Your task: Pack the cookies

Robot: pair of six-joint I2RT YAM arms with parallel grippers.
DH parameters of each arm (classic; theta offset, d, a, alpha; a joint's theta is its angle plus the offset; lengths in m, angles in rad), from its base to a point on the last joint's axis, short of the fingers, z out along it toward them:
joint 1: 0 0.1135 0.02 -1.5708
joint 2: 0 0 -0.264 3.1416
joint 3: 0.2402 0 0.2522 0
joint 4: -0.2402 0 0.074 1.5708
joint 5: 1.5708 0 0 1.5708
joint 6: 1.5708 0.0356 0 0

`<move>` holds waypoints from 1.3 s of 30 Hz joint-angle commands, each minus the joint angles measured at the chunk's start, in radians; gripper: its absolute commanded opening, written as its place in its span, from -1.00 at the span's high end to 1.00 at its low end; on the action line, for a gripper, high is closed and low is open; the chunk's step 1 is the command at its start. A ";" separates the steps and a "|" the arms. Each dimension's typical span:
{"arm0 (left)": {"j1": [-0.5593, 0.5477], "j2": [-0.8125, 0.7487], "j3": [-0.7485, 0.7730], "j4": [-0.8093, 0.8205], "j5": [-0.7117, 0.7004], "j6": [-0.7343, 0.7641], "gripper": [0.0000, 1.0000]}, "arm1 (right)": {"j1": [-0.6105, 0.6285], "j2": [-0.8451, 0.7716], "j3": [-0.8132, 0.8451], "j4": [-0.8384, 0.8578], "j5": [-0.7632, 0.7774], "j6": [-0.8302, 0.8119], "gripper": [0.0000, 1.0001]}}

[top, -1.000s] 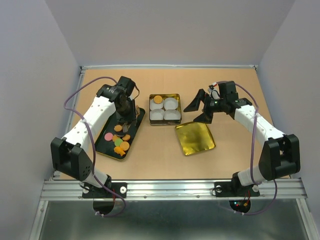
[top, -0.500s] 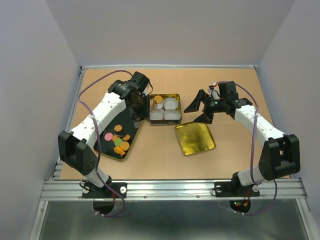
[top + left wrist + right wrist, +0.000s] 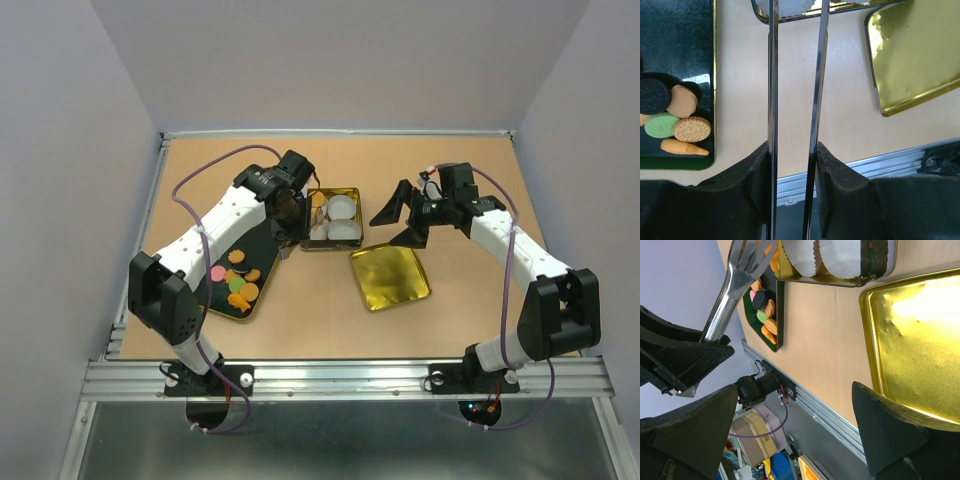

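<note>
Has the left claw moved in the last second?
Yes. The left gripper, holding tongs, swung right from over the black tray to the tin's left edge.

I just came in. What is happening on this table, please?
The left gripper is shut on metal tongs, whose tips reach over the open tin of white paper cups. One orange cookie lies in a cup; whether the tongs carry another, I cannot tell. The other cookies wait on the black tray. The right gripper hangs open beside the tin, empty. The gold lid lies on the table.
</note>
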 commanded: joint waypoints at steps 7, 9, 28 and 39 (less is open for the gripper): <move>-0.003 -0.001 -0.047 0.028 -0.046 -0.006 0.99 | -0.004 -0.017 0.038 -0.008 0.005 -0.020 -1.00; -0.001 -0.010 -0.065 0.042 -0.043 -0.004 0.96 | -0.004 -0.017 0.040 -0.008 0.008 -0.022 -1.00; -0.004 -0.007 -0.114 0.088 -0.035 0.008 0.44 | -0.006 -0.011 0.046 -0.015 0.013 -0.025 -1.00; -0.003 -0.019 -0.130 0.096 -0.042 -0.003 0.08 | -0.004 -0.011 0.041 -0.017 0.011 -0.025 -1.00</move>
